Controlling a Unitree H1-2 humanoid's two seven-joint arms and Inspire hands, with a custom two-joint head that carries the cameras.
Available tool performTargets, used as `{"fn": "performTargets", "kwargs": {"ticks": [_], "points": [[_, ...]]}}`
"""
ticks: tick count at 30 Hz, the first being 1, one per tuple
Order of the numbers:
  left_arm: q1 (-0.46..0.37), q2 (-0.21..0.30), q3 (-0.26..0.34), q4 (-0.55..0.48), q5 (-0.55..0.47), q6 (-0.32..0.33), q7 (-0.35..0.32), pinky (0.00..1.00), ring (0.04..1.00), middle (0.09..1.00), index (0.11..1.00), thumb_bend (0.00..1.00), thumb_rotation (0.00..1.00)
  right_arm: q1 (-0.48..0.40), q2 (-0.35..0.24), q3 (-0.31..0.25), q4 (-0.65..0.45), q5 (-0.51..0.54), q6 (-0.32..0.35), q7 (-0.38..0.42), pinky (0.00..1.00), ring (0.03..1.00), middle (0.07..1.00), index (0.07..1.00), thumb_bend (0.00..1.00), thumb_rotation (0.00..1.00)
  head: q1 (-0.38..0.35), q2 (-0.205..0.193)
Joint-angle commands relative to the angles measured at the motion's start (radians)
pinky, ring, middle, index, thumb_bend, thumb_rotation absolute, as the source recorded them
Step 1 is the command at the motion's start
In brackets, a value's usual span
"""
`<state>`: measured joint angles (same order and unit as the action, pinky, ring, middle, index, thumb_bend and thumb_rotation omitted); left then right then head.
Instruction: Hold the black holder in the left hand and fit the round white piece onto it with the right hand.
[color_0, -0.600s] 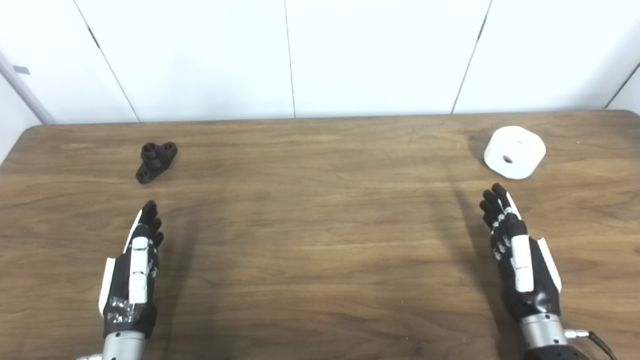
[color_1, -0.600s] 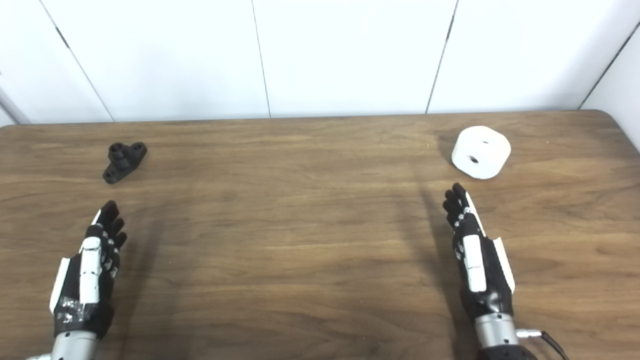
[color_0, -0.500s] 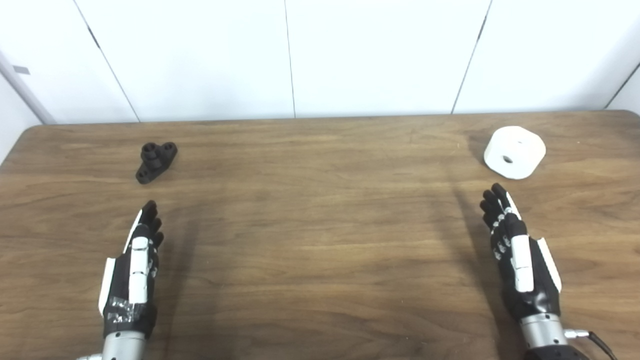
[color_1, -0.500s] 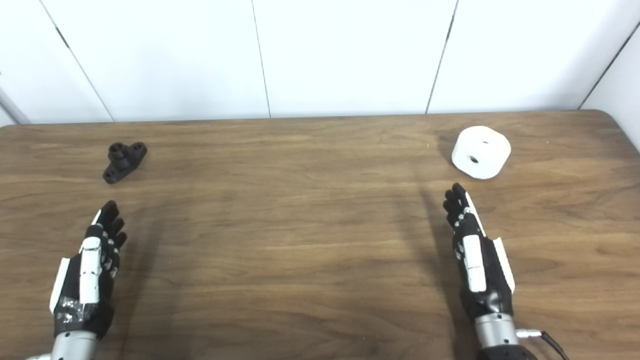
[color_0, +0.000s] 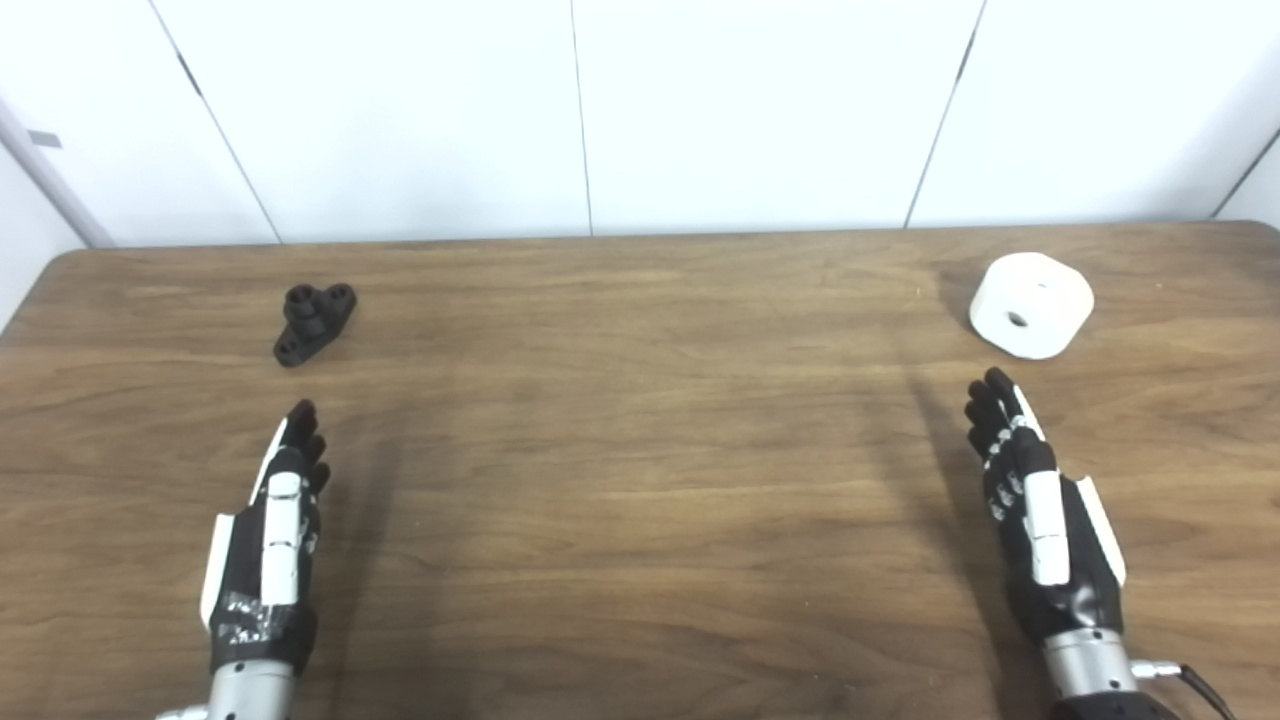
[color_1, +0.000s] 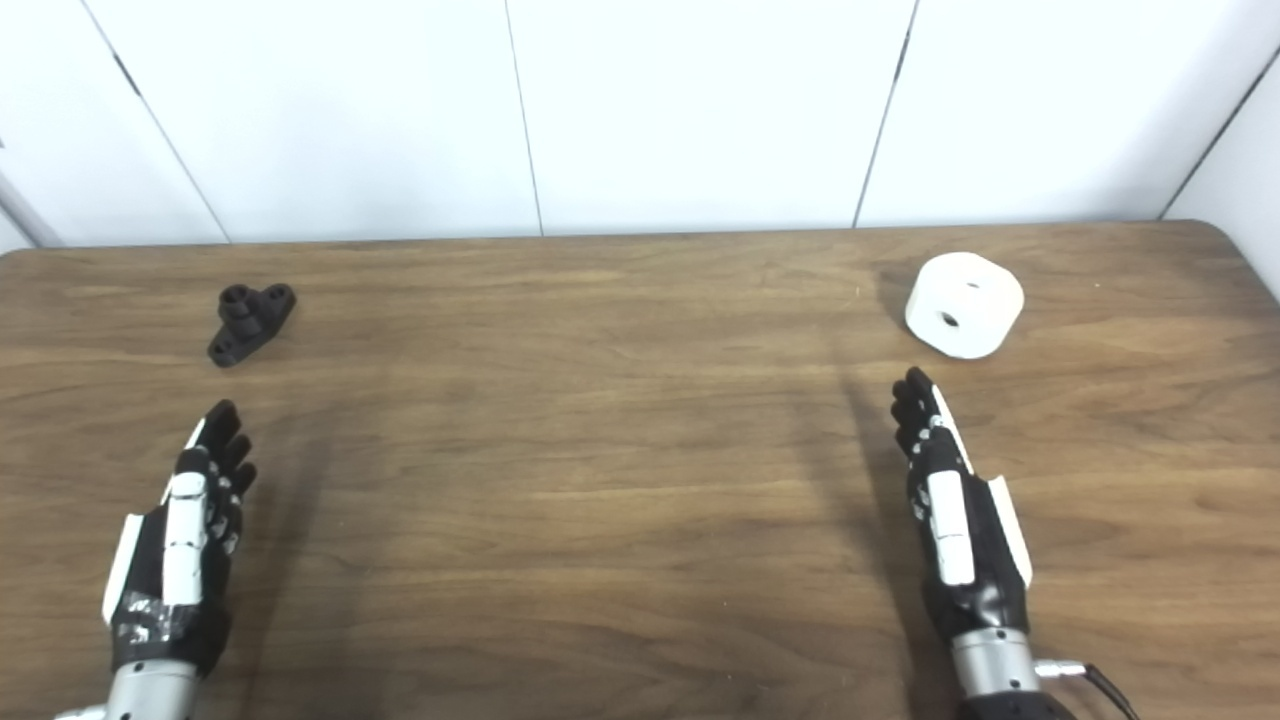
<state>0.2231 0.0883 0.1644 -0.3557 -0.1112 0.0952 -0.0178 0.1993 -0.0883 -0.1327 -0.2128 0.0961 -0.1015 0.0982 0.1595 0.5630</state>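
Nothing grasped yet. Left hand (color_0: 265, 545) and right hand (color_0: 1040, 525) both empty, fingers extended. Black holder (color_0: 313, 322) far left on table (color_0: 640, 450); round white piece (color_0: 1031, 303) far right. Next, judged: left hand reaches forward, closes on holder.

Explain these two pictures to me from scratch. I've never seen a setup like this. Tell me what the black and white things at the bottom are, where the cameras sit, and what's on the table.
Both pictures show one scene, taken by two cameras side by side on a humanoid robot's head, looking down at a wooden table. The black and white shapes at the bottom are the robot's own hands: the left hand and the right hand. Both are stretched out flat with fingers extended, and neither holds anything. Two things lie on the table, each apart from the hands. A small black holder sits at the far left, beyond the left hand. A round white piece with a hole in its middle sits at the far right, just beyond the right hand's fingertips.
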Motion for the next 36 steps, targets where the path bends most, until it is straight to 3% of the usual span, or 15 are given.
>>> {"fn": "performTargets", "kwargs": {"ticks": [1, 7, 10, 19, 24, 26, 28, 32, 34, 36], "points": [[0.059, -0.021, -0.017, -0.03, 0.024, -0.034, 0.006, 1.0, 1.0, 1.0, 0.975, 0.32, 0.94, 0.058, -0.022, -0.009, 0.028, 0.023, -0.052, 0.012, 1.0, 0.978, 0.967, 0.966, 0.55, 1.0, 0.032, -0.016], [0.066, -0.031, -0.043, -0.002, 0.058, -0.06, 0.015, 1.0, 1.0, 1.0, 0.972, 0.37, 0.93, 0.054, -0.04, -0.017, 0.049, 0.052, -0.054, 0.036, 1.0, 1.0, 0.985, 0.984, 0.55, 1.0, 0.097, -0.069], [0.068, -0.034, -0.048, 0.019, 0.056, -0.093, 0.016, 1.0, 1.0, 1.0, 0.973, 0.35, 0.92, 0.052, -0.046, -0.02, 0.069, 0.063, -0.06, 0.047, 1.0, 1.0, 0.991, 0.986, 0.56, 1.0, 0.108, -0.085], [0.075, -0.034, -0.057, 0.036, 0.075, -0.115, 0.02, 1.0, 1.0, 1.0, 0.972, 0.35, 0.91, 0.044, -0.046, -0.019, 0.089, 0.051, -0.077, 0.052, 1.0, 1.0, 0.992, 0.974, 0.62, 1.0, 0.092, -0.094], [0.075, -0.029, -0.059, 0.04, 0.087, -0.117, 0.019, 1.0, 1.0, 1.0, 0.986, 0.43, 0.86, 0.043, -0.046, -0.023, 0.098, 0.039, -0.084, 0.045, 1.0, 1.0, 0.976, 0.959, 0.63, 1.0, 0.077, -0.092], [0.075, -0.035, -0.057, 0.033, 0.099, -0.107, 0.029, 1.0, 1.0, 1.0, 0.982, 0.43, 0.81, 0.042, -0.045, -0.023, 0.096, 0.047, -0.079, 0.047, 1.0, 1.0, 0.974, 0.957, 0.63, 1.0, 0.077, -0.092], [0.073, -0.041, -0.056, 0.019, 0.135, -0.084, 0.048, 1.0, 1.0, 0.999, 0.975, 0.47, 0.69, 0.039, -0.046, -0.024, 0.102, 0.048, -0.084, 0.048, 1.0, 1.0, 0.97, 0.958, 0.62, 1.0, 0.064, -0.087], [0.063, -0.033, -0.055, -0.053, 0.278, 0.018, 0.09, 0.96, 0.972, 0.974, 0.949, 0.51, 0.47, 0.032, -0.044, -0.032, 0.109, 0.066, -0.083, 0.047, 1.0, 0.999, 0.963, 0.952, 0.62, 1.0, 0.059, -0.081], [0.041, -0.023, -0.032, -0.093, 0.278, 0.076, 0.09, 0.94, 0.961, 0.964, 0.93, 0.57, 0.33, 0.03, -0.042, -0.033, 0.112, 0.064, -0.086, 0.042, 1.0, 0.994, 0.959, 0.948, 0.64, 1.0, 0.055, -0.08], [0.009, -0.005, -0.002, -0.114, 0.258, 0.111, 0.09, 0.97, 0.972, 0.965, 0.93, 0.61, 0.27, 0.028, -0.039, -0.035, 0.113, 0.062, -0.083, 0.037, 1.0, 0.988, 0.954, 0.942, 0.64, 1.0, 0.052, -0.08]]}}
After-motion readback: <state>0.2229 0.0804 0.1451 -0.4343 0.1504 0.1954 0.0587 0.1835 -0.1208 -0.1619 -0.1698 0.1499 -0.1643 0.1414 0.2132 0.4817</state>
